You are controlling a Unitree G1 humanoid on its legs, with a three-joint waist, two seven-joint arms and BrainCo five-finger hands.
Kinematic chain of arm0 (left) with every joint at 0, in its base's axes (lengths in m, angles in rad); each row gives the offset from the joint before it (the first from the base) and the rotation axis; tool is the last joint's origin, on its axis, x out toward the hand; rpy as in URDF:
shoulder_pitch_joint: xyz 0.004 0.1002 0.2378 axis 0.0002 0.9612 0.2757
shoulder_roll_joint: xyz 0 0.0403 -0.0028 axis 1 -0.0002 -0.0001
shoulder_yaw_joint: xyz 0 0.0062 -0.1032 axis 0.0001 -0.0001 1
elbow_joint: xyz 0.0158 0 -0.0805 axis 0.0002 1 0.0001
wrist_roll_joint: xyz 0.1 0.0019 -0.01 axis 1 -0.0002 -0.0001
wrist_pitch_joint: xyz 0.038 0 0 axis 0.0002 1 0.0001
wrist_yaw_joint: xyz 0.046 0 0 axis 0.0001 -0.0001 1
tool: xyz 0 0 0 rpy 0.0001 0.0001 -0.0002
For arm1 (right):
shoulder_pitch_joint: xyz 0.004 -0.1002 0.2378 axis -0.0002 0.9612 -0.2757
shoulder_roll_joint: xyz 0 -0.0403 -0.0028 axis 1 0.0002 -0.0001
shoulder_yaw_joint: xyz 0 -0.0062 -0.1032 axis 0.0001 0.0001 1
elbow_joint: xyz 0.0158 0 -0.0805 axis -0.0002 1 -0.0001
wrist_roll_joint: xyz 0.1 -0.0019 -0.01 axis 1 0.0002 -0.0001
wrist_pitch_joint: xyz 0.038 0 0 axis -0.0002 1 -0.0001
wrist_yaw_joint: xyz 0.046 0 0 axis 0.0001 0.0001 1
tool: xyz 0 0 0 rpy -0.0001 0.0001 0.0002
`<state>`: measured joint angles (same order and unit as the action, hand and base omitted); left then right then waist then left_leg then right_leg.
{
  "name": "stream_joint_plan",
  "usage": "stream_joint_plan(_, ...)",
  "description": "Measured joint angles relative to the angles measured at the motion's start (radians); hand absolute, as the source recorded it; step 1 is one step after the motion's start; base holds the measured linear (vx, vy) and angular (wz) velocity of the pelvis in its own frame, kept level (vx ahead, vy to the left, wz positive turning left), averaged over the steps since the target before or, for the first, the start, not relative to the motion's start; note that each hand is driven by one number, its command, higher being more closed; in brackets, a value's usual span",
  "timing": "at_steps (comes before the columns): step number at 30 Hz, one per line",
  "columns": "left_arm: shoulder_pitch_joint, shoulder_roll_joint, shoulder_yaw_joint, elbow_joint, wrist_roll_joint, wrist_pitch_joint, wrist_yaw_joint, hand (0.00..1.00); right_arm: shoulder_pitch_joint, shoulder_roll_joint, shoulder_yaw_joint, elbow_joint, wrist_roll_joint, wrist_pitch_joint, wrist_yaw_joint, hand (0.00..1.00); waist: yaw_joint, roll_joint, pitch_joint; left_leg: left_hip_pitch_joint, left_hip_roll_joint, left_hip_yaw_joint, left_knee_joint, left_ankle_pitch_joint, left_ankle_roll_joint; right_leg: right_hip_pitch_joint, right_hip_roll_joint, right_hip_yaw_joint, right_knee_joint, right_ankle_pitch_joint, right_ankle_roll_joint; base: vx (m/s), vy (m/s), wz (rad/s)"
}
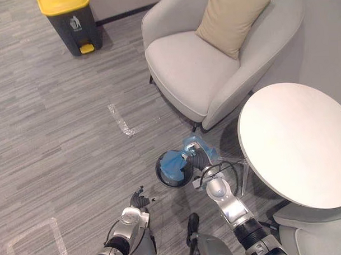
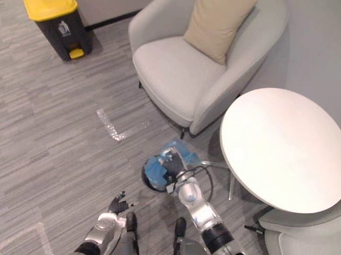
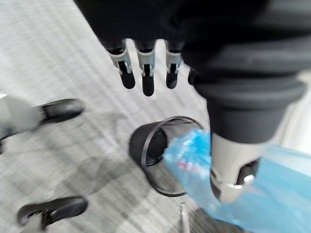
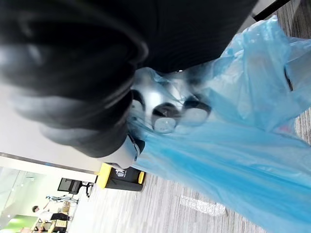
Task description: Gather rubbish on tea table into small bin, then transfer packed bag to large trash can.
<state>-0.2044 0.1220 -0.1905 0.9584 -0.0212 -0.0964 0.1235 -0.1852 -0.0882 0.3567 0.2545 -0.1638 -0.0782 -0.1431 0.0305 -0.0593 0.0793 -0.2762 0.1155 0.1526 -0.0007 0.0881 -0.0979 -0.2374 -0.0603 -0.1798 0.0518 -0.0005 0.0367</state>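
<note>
A small black bin [image 1: 162,177] stands on the floor beside the round white tea table [image 1: 297,140], whose top is bare. A blue plastic bag [image 1: 172,164] sits in the bin, its top pulled up above the rim. My right hand [image 1: 198,159] is over the bin, its fingers [image 4: 165,114] curled into the bunched blue bag [image 4: 228,160]. My left hand [image 1: 140,200] hangs low to the bin's left, apart from it. Its fingers [image 3: 145,73] are straight and hold nothing, with the bin [image 3: 150,145] showing past them. The large trash can [image 1: 71,22], dark with a yellow lid, stands far off at the back left.
A light grey armchair [image 1: 196,70] with a beige cushion [image 1: 231,19] stands behind the bin and the table. Tape marks [image 1: 121,121] lie on the grey wood-look floor between the bin and the trash can. A second grey seat [image 1: 308,223] is at the lower right.
</note>
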Motion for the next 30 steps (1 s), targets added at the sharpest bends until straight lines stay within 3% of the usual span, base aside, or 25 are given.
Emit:
stream_joint_plan(2,-0.007,0.009,-0.023,-0.062,0.000,-0.002,0.000,0.00,0.001,-0.007,0.001,0.000,0.031,-0.007,0.020,1.00,-0.005,0.001,-0.002,0.024,-0.003,0.000,-0.021,0.008,0.001,0.025,0.000,0.001,-0.024,0.015,0.003,-0.02,0.010,-0.01)
stream_joint_plan(5,0.041,0.082,-0.083,-0.311,0.002,-0.025,-0.012,0.00,0.006,-0.059,0.014,-0.031,0.092,-0.014,0.062,1.00,-0.004,0.002,-0.007,0.070,-0.006,-0.006,-0.057,0.007,0.002,0.060,-0.001,0.006,-0.041,0.020,0.006,-0.06,0.040,-0.02)
stream_joint_plan(6,0.056,0.120,-0.087,-0.391,0.001,-0.057,-0.039,0.00,0.016,-0.089,0.013,-0.069,0.130,-0.026,0.079,1.00,-0.004,0.002,-0.016,0.074,-0.006,-0.006,-0.065,0.005,0.004,0.059,-0.001,0.012,-0.044,0.016,0.010,-0.05,0.035,-0.04)
stream_joint_plan(7,0.074,0.146,-0.090,-0.455,-0.112,-0.046,-0.114,0.00,0.024,-0.116,0.012,-0.103,0.174,-0.040,0.099,1.00,-0.006,0.004,-0.027,0.076,-0.006,-0.005,-0.075,0.004,0.003,0.058,0.000,0.018,-0.053,0.016,0.019,-0.03,0.028,-0.07)
stream_joint_plan(10,0.092,0.215,-0.138,-0.583,-0.038,-0.054,-0.107,0.00,0.032,-0.168,0.024,-0.179,0.244,-0.049,0.138,1.00,-0.004,0.019,-0.047,0.092,-0.009,-0.006,-0.101,0.007,0.001,0.068,0.000,0.028,-0.074,0.030,0.020,0.01,0.016,-0.08)
stream_joint_plan(14,0.077,0.229,-0.174,-0.763,-0.042,-0.093,-0.087,0.00,0.033,-0.197,0.074,-0.250,0.296,-0.054,0.188,1.00,-0.006,0.026,-0.063,0.107,-0.016,-0.005,-0.101,0.014,0.009,0.089,0.002,0.034,-0.093,0.045,0.012,0.06,0.013,-0.05)
stream_joint_plan(26,0.025,0.317,-0.204,-0.857,-0.078,-0.114,-0.108,0.00,0.026,-0.272,0.142,-0.412,0.450,-0.068,0.261,1.00,-0.033,0.024,-0.095,0.152,-0.015,0.000,-0.102,0.014,0.009,0.124,0.009,0.069,-0.111,0.053,0.006,0.03,-0.003,-0.09)
stream_joint_plan(28,0.022,0.314,-0.239,-0.793,-0.056,-0.140,-0.103,0.00,-0.009,-0.268,0.190,-0.419,0.452,-0.071,0.261,1.00,-0.034,0.025,-0.098,0.152,-0.011,0.001,-0.103,0.007,0.004,0.116,0.013,0.083,-0.112,0.059,0.006,-0.06,0.006,-0.15)
stream_joint_plan(30,0.012,0.285,-0.287,-0.698,-0.013,-0.130,-0.109,0.00,-0.041,-0.262,0.234,-0.419,0.460,-0.071,0.260,1.00,-0.041,0.023,-0.100,0.152,-0.010,0.002,-0.103,0.006,0.003,0.116,0.012,0.088,-0.119,0.064,0.006,-0.06,0.009,-0.09)
